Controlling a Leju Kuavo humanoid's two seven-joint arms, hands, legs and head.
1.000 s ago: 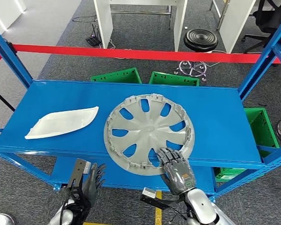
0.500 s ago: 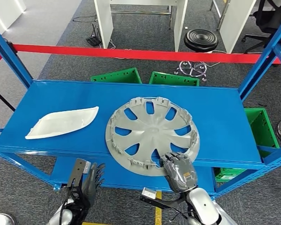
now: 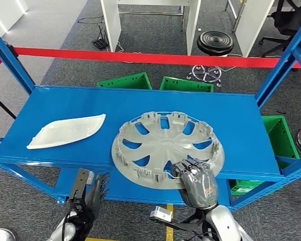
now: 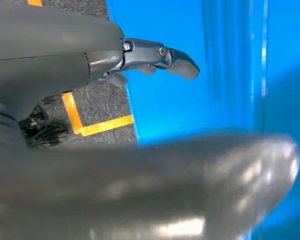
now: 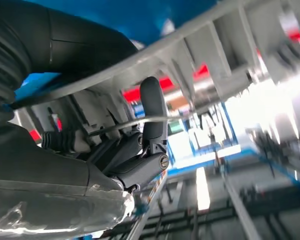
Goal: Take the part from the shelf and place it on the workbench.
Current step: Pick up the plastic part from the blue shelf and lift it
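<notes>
A round grey wheel cover (image 3: 166, 148) lies inner side up on the blue shelf (image 3: 236, 130), its near edge tilted up off the deck and overhanging the front lip. My right hand (image 3: 196, 183) grips that near rim, fingers curled over it. In the right wrist view the dark fingers (image 5: 153, 112) hook onto the cover's ribbed rim (image 5: 216, 45). My left hand (image 3: 91, 197) hangs below the shelf's front edge at the left, fingers apart and holding nothing; its fingertips (image 4: 178, 60) show against the blue shelf in the left wrist view.
A white curved plastic panel (image 3: 67, 131) lies on the shelf's left part. Blue uprights (image 3: 12, 60) frame both sides. A red barrier tape (image 3: 141, 56) runs behind, with green crates (image 3: 125, 81), a black stool (image 3: 214, 42) and white table legs on the grey carpet beyond.
The wheel cover has been pulled toward the shelf's front and right, and its near edge has risen into a tilt. My right hand drew back with it. The left hand dropped slightly.
</notes>
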